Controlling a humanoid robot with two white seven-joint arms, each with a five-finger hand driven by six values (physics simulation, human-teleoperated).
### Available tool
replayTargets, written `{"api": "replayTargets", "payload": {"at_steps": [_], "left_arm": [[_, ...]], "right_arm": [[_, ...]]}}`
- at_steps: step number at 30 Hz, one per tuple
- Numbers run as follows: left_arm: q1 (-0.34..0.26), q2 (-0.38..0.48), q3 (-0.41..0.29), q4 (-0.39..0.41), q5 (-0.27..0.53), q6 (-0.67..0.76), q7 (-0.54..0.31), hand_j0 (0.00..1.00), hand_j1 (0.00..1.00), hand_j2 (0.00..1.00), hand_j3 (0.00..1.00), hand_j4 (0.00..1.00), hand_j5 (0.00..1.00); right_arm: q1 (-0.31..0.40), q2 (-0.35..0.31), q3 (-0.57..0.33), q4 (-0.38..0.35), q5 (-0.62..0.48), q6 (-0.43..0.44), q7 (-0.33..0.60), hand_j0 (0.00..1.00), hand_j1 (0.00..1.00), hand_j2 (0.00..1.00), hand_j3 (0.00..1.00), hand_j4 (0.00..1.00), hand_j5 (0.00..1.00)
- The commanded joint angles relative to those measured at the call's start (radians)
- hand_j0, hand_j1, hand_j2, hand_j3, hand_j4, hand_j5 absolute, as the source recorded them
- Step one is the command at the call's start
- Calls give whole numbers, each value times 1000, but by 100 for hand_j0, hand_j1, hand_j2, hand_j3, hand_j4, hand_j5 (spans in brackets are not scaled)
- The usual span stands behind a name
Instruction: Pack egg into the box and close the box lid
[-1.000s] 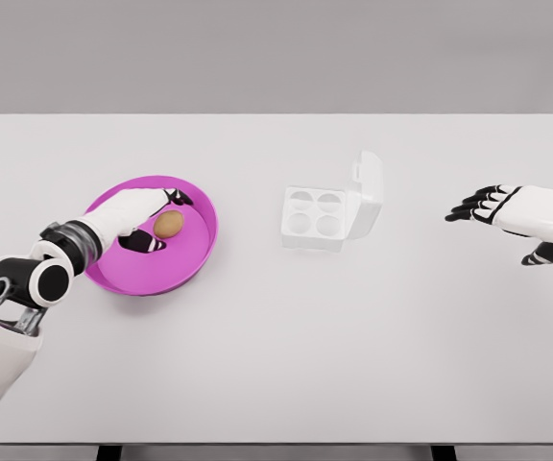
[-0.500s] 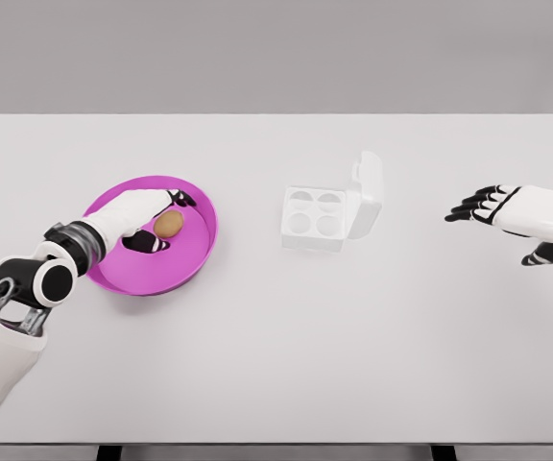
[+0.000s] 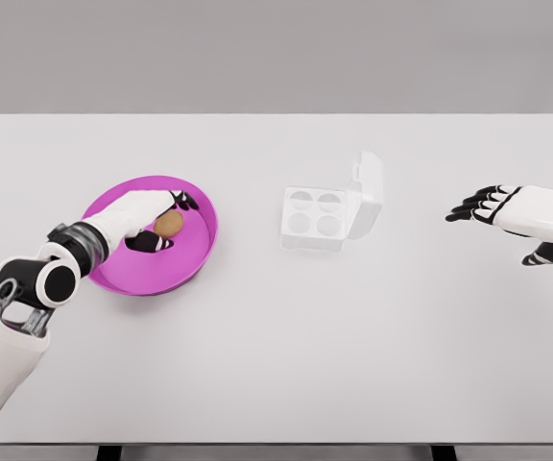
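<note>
Since a second ago, the left hand (image 3: 152,219) has crept a little further over the egg, its fingers drawing in around it; nothing else has shifted. Spread across the view, the white counter (image 3: 276,336) carries a pink plate (image 3: 195,252) on its left side and a white box (image 3: 326,215) near the middle, well apart from the plate. That box sits with its lid tipped up on the right, four round cups bare. On the plate lies the brown egg (image 3: 169,224), cupped by the left hand's dark fingers but still resting down. Far right, the right hand (image 3: 512,219) hovers with fingers spread, holding nothing.
</note>
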Motion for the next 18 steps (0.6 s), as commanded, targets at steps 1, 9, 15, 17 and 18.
{"api": "replayTargets", "payload": {"at_steps": [1, 9, 15, 17, 18], "left_arm": [[0, 0, 0, 0, 0, -1, 0, 72, 72, 72, 72, 72, 72], [5, -1, 0, 1, 0, -1, 0, 72, 72, 72, 72, 72, 72], [6, -3, 1, 0, 0, -1, 0, 69, 69, 69, 69, 69, 69], [6, -3, 1, 1, 0, -1, 0, 67, 67, 67, 67, 67, 67], [6, -3, 1, 1, 0, -1, 0, 66, 66, 66, 66, 66, 66]], "right_arm": [[0, -3, -1, 3, -5, 3, 0, 100, 100, 100, 100, 100, 100], [3, 5, 2, -6, -6, 3, 0, 100, 100, 100, 100, 100, 100], [3, 23, -1, -11, -6, 3, 0, 100, 100, 100, 100, 100, 100], [3, 23, 1, -11, -6, 3, 0, 100, 100, 100, 100, 100, 100], [3, 23, 1, -11, -6, 3, 0, 100, 100, 100, 100, 100, 100]]}}
